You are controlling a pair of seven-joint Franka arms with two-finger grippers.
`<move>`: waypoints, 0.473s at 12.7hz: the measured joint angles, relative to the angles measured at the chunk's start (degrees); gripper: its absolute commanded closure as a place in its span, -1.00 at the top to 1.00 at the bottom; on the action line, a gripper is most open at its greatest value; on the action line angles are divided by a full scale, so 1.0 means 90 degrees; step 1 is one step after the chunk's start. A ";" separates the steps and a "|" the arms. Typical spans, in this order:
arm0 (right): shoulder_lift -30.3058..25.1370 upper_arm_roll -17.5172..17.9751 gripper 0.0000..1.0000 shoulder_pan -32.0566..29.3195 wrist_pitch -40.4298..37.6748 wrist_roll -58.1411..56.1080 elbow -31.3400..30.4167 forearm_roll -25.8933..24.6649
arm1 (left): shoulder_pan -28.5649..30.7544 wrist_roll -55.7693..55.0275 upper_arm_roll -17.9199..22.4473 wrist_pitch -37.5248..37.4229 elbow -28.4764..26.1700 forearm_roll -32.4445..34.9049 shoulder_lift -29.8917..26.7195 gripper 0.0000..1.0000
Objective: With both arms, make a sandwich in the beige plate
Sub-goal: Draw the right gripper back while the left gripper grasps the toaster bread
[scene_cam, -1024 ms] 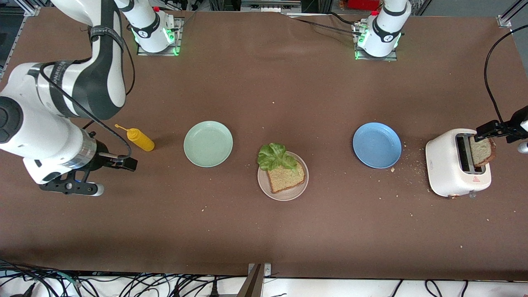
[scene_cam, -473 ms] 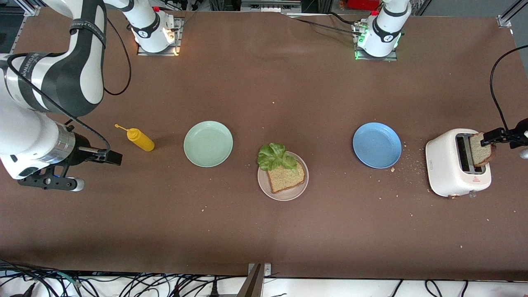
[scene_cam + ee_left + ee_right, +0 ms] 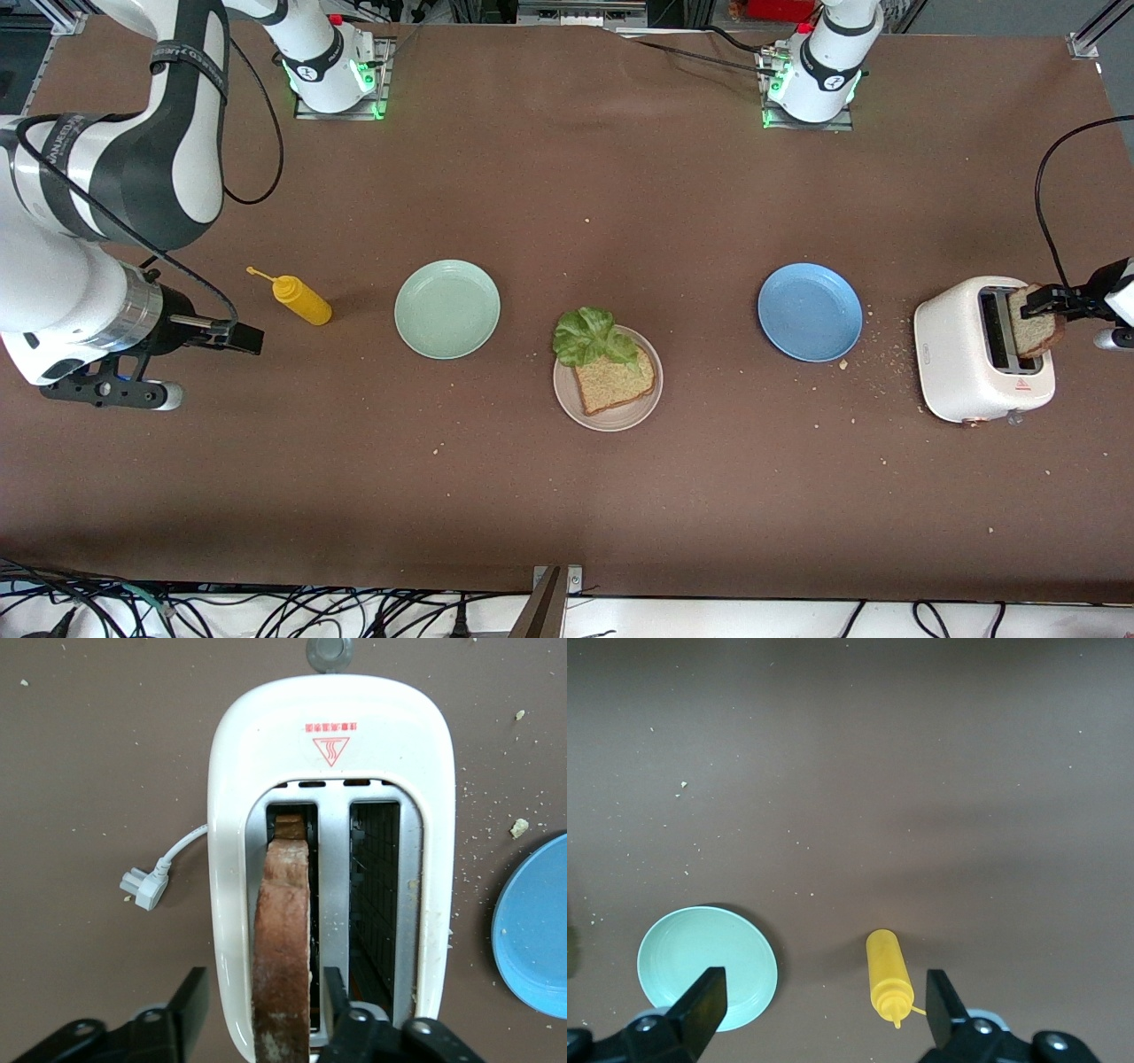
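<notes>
Sandwich (image 3: 611,368) is half made: one bread slice with a lettuce leaf (image 3: 591,337) lies on the beige plate (image 3: 608,415) at the table's middle. Second slice (image 3: 282,948) stands in the toaster (image 3: 961,368); the left gripper (image 3: 257,1014) straddles it, one finger touching, not gripping. Right gripper (image 3: 819,1005) waits open high over the table, near the mustard bottle (image 3: 888,979). Lifting and placing remain.

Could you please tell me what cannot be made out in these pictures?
- Bread slice in the toaster: its lower part sits inside the slot, left wrist view.
- Left gripper: whether both fingers press the slice, cut by the picture's edge.
- Beige plate: much of its surface covered by bread and lettuce, front view.
</notes>
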 measured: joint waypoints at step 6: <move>-0.0444 0.2018 0.99 -0.1539 -0.0005 -0.0036 0.0004 -0.0978 | -0.0013 0.0000 -0.0027 -0.0318 0.0475 0.0000 0.0000 -1.00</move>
